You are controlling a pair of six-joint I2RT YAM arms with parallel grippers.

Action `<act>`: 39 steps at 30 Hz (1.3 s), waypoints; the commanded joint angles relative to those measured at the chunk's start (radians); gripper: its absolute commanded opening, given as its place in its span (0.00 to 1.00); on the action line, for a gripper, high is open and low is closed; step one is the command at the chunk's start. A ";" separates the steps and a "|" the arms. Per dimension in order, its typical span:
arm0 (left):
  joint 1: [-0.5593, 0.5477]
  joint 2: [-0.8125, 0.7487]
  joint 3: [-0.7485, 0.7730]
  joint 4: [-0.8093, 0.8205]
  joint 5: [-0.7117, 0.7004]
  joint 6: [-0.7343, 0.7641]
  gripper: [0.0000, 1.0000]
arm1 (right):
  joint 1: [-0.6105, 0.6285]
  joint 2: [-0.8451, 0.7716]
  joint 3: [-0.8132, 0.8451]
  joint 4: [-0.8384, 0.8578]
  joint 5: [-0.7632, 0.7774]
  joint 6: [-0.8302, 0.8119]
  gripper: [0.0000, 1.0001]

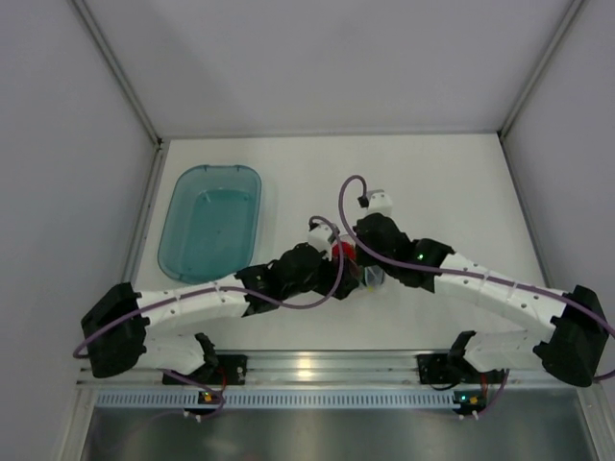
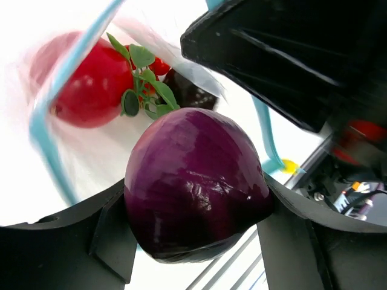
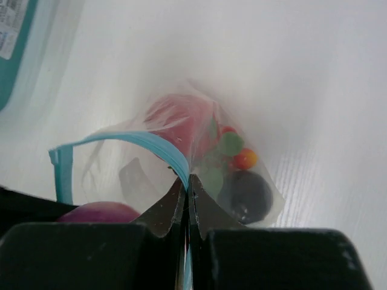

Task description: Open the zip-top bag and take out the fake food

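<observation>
The zip-top bag (image 3: 181, 157) stands open, its light blue zip strip (image 3: 121, 142) arched wide. My right gripper (image 3: 188, 184) is shut on the strip's edge and holds the bag's mouth up. Inside lie a red ball (image 3: 178, 118), a green-orange-red bit (image 3: 233, 151) and a dark purple-black piece (image 3: 248, 193). My left gripper (image 2: 195, 211) is shut on a magenta-purple onion-like piece (image 2: 193, 175) at the bag's mouth, with the red ball (image 2: 87, 84) and green sprig (image 2: 145, 84) behind it. In the top view both grippers meet at the bag (image 1: 371, 279) at table centre.
A translucent teal tub (image 1: 209, 221) sits on the white table (image 1: 442, 192) to the left of the arms' wrists. Grey walls close in the table on three sides. A metal rail (image 1: 317, 365) runs along the near edge.
</observation>
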 commanded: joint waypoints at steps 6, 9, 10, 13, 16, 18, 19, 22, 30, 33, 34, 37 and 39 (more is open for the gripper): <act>0.000 -0.218 -0.073 0.062 -0.088 0.041 0.00 | -0.024 0.013 -0.001 -0.001 0.114 0.007 0.00; 0.002 -0.287 -0.093 0.032 -0.221 0.025 0.00 | -0.027 0.015 -0.017 0.005 0.112 0.019 0.00; 0.002 -0.311 -0.090 0.006 -0.261 0.015 0.00 | -0.029 0.013 -0.021 0.017 0.099 0.019 0.00; 0.023 -0.334 -0.047 -0.140 -0.399 -0.015 0.00 | -0.050 -0.008 -0.047 0.051 0.060 0.027 0.00; 0.077 -0.351 -0.013 -0.235 -0.436 -0.012 0.00 | -0.056 -0.036 -0.069 0.077 0.045 0.030 0.00; 0.156 -0.364 -0.008 -0.263 -0.421 -0.002 0.00 | -0.061 -0.042 -0.069 0.075 0.033 0.031 0.00; 0.187 -0.371 -0.007 -0.274 -0.389 -0.003 0.00 | -0.064 -0.041 -0.060 0.074 0.024 0.025 0.00; 0.353 -0.367 -0.001 -0.323 -0.340 -0.005 0.00 | -0.067 -0.030 -0.035 0.042 0.023 0.033 0.00; 0.716 -0.250 0.018 -0.374 -0.329 -0.017 0.02 | -0.067 -0.060 -0.044 0.083 0.004 0.014 0.00; 0.778 -0.154 0.045 -0.375 -0.324 -0.011 0.04 | -0.067 -0.094 -0.064 0.106 -0.016 0.030 0.00; 0.792 -0.106 0.056 -0.374 -0.324 -0.012 0.05 | -0.067 -0.102 -0.070 0.118 -0.021 0.033 0.00; 0.839 -0.019 0.082 -0.370 -0.326 -0.006 0.16 | -0.065 -0.114 -0.064 0.117 -0.047 0.031 0.00; 0.858 0.032 0.093 -0.369 -0.320 0.001 0.32 | -0.067 -0.111 -0.055 0.109 -0.062 0.028 0.00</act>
